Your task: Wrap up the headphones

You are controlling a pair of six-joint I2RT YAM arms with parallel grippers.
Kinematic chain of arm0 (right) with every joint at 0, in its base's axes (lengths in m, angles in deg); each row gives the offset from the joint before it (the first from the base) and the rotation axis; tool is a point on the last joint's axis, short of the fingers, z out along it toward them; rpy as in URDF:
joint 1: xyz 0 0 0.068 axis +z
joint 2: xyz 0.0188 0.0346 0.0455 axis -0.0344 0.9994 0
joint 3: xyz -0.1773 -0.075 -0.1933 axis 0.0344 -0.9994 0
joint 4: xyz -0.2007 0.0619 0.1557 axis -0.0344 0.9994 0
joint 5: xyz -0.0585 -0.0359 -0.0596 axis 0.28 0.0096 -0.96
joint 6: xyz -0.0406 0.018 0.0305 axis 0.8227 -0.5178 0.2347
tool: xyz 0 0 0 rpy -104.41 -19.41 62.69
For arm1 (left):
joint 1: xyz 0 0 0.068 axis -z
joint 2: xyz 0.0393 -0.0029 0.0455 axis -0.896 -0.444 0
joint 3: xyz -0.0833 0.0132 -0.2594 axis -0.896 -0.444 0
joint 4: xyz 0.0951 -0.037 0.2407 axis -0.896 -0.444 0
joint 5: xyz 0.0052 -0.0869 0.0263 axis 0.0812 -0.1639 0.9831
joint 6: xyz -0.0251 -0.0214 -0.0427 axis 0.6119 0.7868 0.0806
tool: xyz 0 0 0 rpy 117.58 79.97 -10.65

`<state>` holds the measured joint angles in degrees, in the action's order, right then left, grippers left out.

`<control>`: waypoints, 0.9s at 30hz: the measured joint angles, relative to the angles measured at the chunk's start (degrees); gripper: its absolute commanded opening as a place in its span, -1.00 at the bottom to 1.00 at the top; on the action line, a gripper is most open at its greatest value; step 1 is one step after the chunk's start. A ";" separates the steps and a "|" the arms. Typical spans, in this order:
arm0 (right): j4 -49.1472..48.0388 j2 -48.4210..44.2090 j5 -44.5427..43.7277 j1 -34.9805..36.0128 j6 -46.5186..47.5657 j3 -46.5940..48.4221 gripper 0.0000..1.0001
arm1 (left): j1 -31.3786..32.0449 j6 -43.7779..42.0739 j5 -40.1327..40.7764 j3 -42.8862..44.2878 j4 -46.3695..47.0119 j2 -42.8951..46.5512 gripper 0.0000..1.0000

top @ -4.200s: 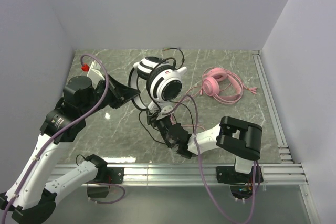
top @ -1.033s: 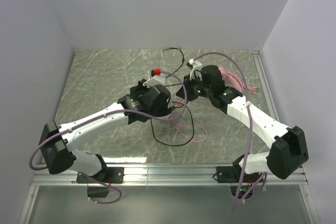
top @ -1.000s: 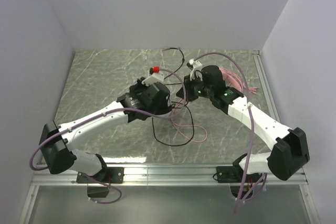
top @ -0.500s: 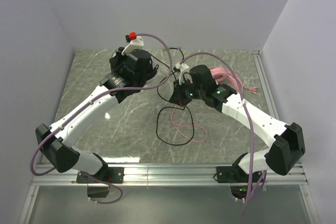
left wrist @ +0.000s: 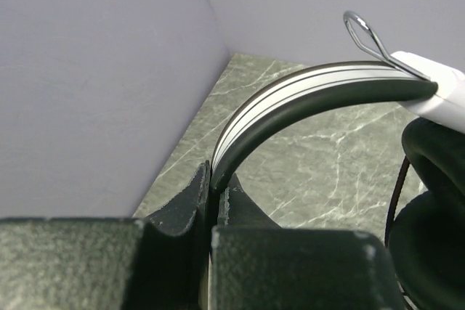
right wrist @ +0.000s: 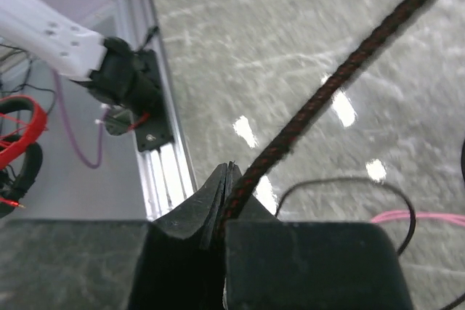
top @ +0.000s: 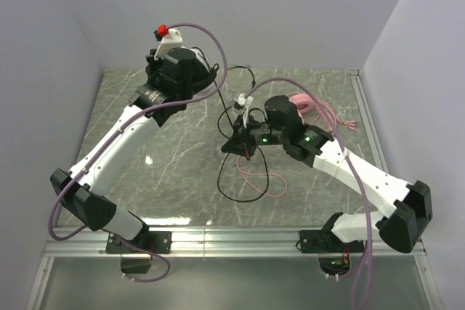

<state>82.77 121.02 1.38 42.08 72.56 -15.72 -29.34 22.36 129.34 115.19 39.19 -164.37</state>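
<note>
The black and white headphones show in the left wrist view: the striped headband arcs up out of my left gripper, which is shut on it, and a black ear cup hangs at the right. In the top view my left arm holds them high over the back left of the table, mostly hidden behind the wrist. My right gripper is shut on their braided black cable, which runs taut up from the jaws. The rest of the black cable lies in a loop on the table. The pink headphones lie behind my right arm, their pink cable trailing forward.
The marble table top is bounded by an aluminium rail along the near edge and another rail on the right. Lilac walls close in the left, back and right. A loose black cable end lies by the back wall.
My left arm has swung up and back to the left from the table's middle, lifting the black and white headphones. My right gripper has shifted left and lower, still holding the cable.
</note>
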 measured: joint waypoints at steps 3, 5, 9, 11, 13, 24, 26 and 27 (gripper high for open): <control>-2.38 -3.96 1.16 0.22 -0.04 -1.73 -1.00 | -0.37 1.18 -1.51 -1.90 -0.57 0.17 -0.99; -3.37 -6.56 1.55 0.22 -0.09 -2.71 -1.00 | -0.74 3.04 -3.89 -3.26 -1.51 0.15 -0.99; -4.83 -11.10 1.73 0.22 -0.28 -3.85 -1.00 | -2.25 7.43 -9.84 -6.08 -3.10 0.15 -0.99; -4.92 -12.79 1.77 0.22 -0.50 -4.00 -1.00 | -2.78 9.66 -12.92 -7.08 -3.85 0.13 -0.99; -5.33 -13.88 1.73 0.22 -0.68 -4.00 -1.00 | -2.89 11.41 -15.82 -7.30 -4.66 -0.13 -0.99; -7.85 -15.13 -7.32 0.24 -3.08 -7.19 -1.00 | 4.15 11.69 -20.22 -22.73 4.33 2.34 -0.99; -8.63 -15.96 -8.61 0.22 -3.50 -8.17 -1.00 | 6.54 11.78 -20.79 -27.02 5.99 4.24 -0.99; -8.83 -16.55 -8.98 0.22 -3.67 -8.63 -1.00 | 7.41 11.87 -20.90 -28.98 7.08 5.18 -0.99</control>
<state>73.94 104.47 -7.61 42.30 68.89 -24.36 -21.93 34.23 108.44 86.21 46.27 -159.19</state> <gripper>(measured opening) 0.007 0.048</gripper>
